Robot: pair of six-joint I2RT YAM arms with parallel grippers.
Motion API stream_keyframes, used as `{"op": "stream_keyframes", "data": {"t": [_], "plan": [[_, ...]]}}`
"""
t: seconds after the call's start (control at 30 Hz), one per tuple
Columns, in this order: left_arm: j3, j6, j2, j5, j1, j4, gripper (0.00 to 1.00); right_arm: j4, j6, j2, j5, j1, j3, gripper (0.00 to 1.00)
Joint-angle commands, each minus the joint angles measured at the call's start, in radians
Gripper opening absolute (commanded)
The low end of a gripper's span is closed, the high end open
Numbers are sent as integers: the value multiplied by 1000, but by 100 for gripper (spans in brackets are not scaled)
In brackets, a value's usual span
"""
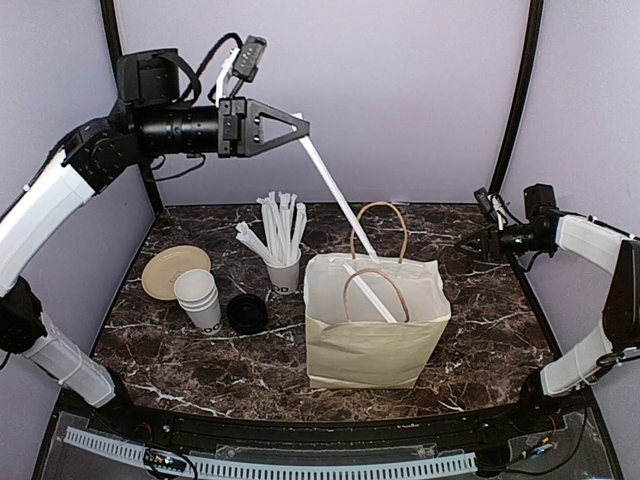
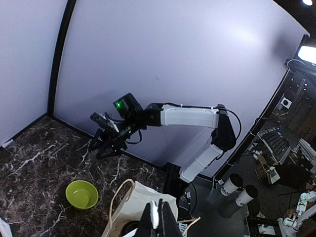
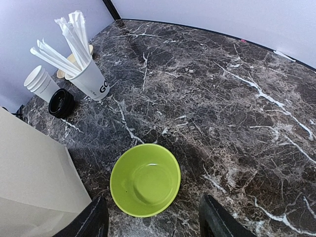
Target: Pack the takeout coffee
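Holding: the left gripper (image 1: 300, 128), high in the upper left of the frame, is pinched closed on a white straw (image 1: 338, 195) that slants down into the paper bag (image 1: 375, 345).
Other arm: the right gripper (image 1: 468, 243) hangs at the right edge, fingers wide apart with nothing between them, to the right of a green bowl (image 3: 144, 180).
Takeout coffee: no lidded cup stands on the table (image 1: 480, 340); in the left wrist view a dark round shape (image 2: 129, 228) low inside the bag is maybe its lid, but I cannot tell surely.
Handling: I judge it light to medium in weight, with a soft paper wall that dents and a lid that can pop off; it must stay upright.
Grip place: around the body, under the lid rim, with a gentle squeeze.
Not for packing: stack of lidless cups (image 1: 200, 300), black lids (image 1: 246, 313), cup of straws (image 1: 283, 272).
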Motion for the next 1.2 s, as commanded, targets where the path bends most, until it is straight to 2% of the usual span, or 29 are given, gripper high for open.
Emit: {"op": "stream_keyframes", "data": {"t": [0.0,0.2,0.27,0.33,0.37,0.4,0.5,0.6,0.7,0.83,0.9,1.03,1.17], "plan": [[-58,-19,50,20,-71,79,0,5,-3,-33,6,-2,6,62],[-305,-63,77,-147,-166,356,0,9,-6,-42,5,-2,-2,62],[-358,-111,92,-131,-174,423,0,6,-4,-40,6,-2,3,62],[-364,-113,103,-99,-176,410,16,2,-4,-40,1,-2,6,62],[-356,-69,99,-98,-176,381,32,-2,-4,-43,-1,-2,10,63],[-330,-35,95,-131,-176,311,38,-12,-5,-46,-3,-2,20,64],[-279,144,56,-324,-175,171,65,-73,-26,-68,14,-3,84,69],[-185,268,48,-512,-174,0,81,-149,-33,-100,50,-4,182,71],[-161,364,32,-750,-166,-60,85,-140,14,-145,153,-4,240,78],[-229,368,-28,-966,-130,0,86,-64,193,-184,343,-7,304,98],[-301,359,-76,-1054,-106,58,89,-18,277,-206,401,-7,323,99],[-418,282,-161,-1088,0,120,97,105,421,-265,551,-7,322,99],[-468,292,-200,-1189,62,128,99,109,441,-268,574,-7,364,98]]}}
